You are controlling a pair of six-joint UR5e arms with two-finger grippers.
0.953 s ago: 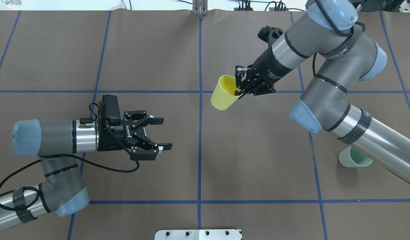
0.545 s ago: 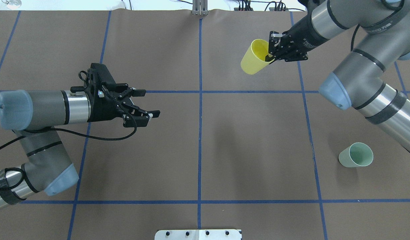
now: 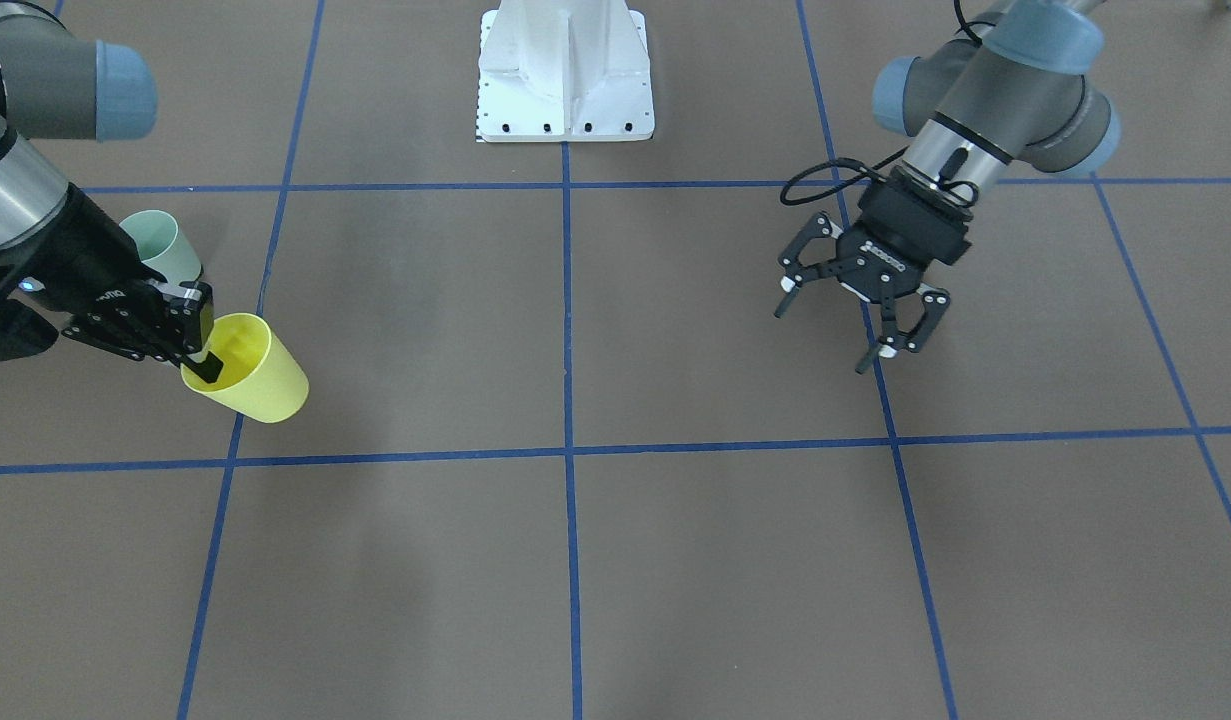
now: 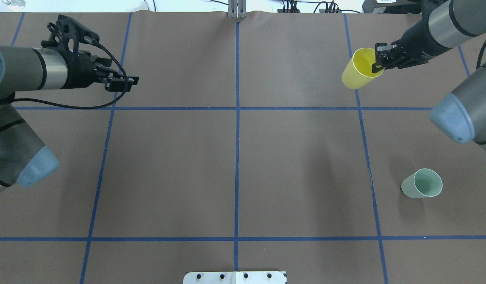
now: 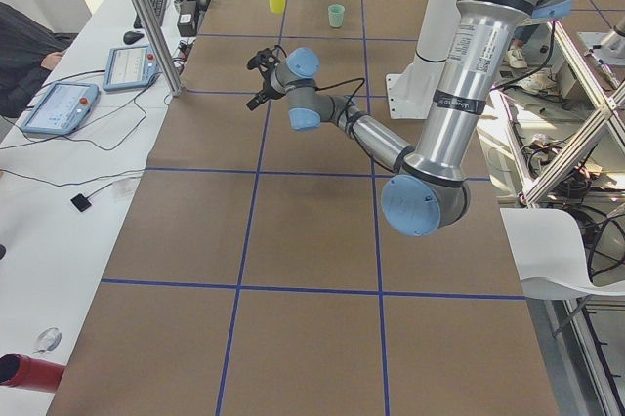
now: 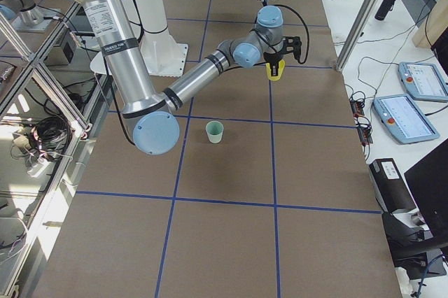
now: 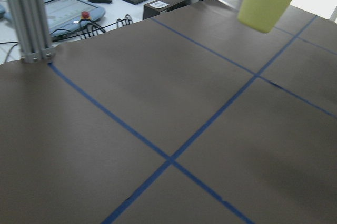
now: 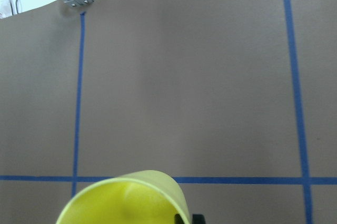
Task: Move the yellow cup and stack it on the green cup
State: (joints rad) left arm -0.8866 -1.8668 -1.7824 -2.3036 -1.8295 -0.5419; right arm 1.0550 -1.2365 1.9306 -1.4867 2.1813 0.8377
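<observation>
Brown table covering, ruled with blue tape, carries the green cup upright, mouth open to receive. Well beyond it the right gripper pinches the yellow cup by its rim, one finger inside, apparently to lower it base-first. Far across from the green cup, the left gripper hangs spread and empty. Neither cup shows writing.

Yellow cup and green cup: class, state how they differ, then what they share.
The yellow cup is bright yellow; the green cup is pale mint. The yellow cup hangs above the table, its rim pinched by the right gripper; the green cup stands free on it. Both are plain, tapered, handleless.
</observation>
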